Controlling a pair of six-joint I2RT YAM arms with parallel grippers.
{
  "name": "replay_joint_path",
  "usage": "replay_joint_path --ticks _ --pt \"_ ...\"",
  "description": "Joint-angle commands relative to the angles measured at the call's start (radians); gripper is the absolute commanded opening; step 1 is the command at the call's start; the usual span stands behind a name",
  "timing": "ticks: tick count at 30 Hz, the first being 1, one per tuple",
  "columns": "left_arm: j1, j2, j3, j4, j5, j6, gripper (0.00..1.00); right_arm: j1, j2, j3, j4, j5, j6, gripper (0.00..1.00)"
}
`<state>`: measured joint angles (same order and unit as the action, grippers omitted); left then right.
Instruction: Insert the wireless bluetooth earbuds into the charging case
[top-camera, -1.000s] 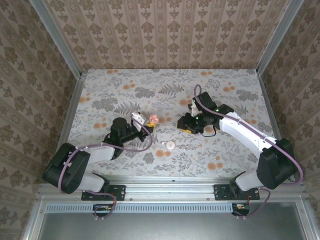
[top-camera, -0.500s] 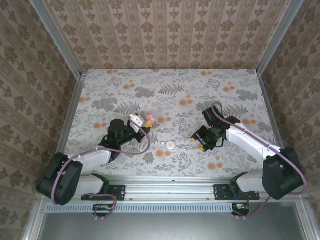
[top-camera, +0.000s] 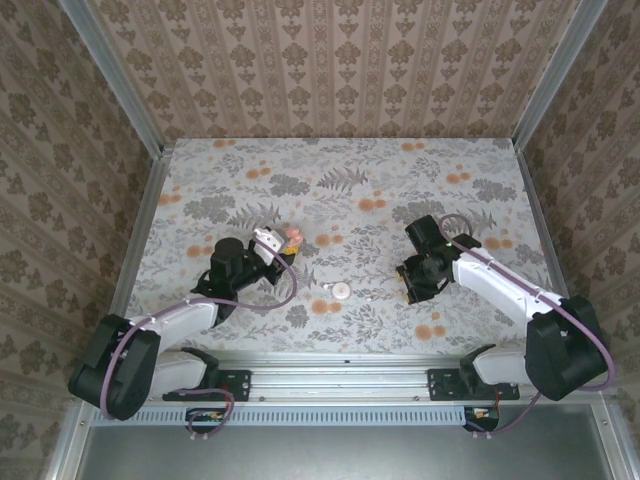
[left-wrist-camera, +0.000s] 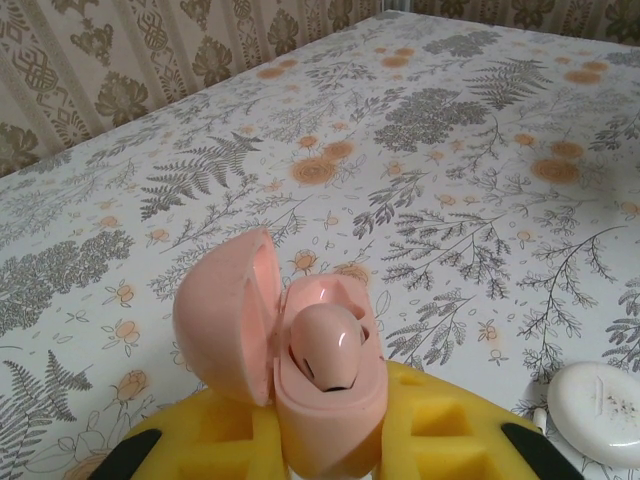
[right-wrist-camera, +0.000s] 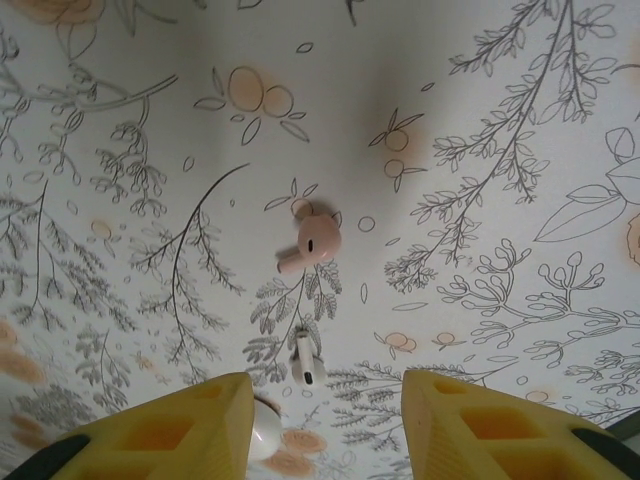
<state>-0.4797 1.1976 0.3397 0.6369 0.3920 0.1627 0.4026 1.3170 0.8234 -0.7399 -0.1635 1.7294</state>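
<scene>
From above, the left gripper (top-camera: 281, 242) holds the charging case (top-camera: 293, 236) over the table (top-camera: 300, 165), left of centre and closer to the near edge than the far one. The right gripper (top-camera: 411, 284) hangs low over the right half. A white disc (top-camera: 341, 291) lies on the table between the two arms.

On the left wrist camera, the yellow fingers (left-wrist-camera: 200, 440) are clamped on the case's lower shell, with the lid (left-wrist-camera: 225, 315) swung open to the left. One seated earbud (left-wrist-camera: 325, 350) fills a well. From this angle I cannot tell whether the well beside it is free.

On the right wrist camera, the fingers (right-wrist-camera: 170, 430) stand wide apart with nothing between them. A pink earbud (right-wrist-camera: 312, 243) lies on its side ahead of them, and a white earbud (right-wrist-camera: 305, 366) lies nearer the fingers.

The pink one matches the case, so it is probably the piece to fetch. It looks light, hard and glossy, with a rounded bulb that could slip out of a firm squeeze. A gentle pinch across the bulb's widest part seems safest, leaving the stem free to lead into the well.
</scene>
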Motion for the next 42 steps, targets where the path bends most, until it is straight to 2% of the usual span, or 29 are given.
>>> replay_joint_path --ticks 1,15,21,42 --pt "0.01 -0.013 -0.008 0.0 0.01 0.026 0.12 -0.005 0.045 0.022 -0.02 0.017 0.08 0.45" --pt "0.01 -0.037 0.0 -0.046 -0.01 0.037 0.12 -0.008 0.271 0.115 0.009 -0.07 0.063 0.45" --pt "0.013 -0.014 0.012 -0.049 -0.01 0.036 0.13 -0.013 0.297 0.095 0.046 -0.079 0.097 0.45" --pt "0.015 0.11 0.064 -0.008 0.065 0.005 0.12 -0.067 0.34 0.096 0.019 -0.08 0.058 0.41"
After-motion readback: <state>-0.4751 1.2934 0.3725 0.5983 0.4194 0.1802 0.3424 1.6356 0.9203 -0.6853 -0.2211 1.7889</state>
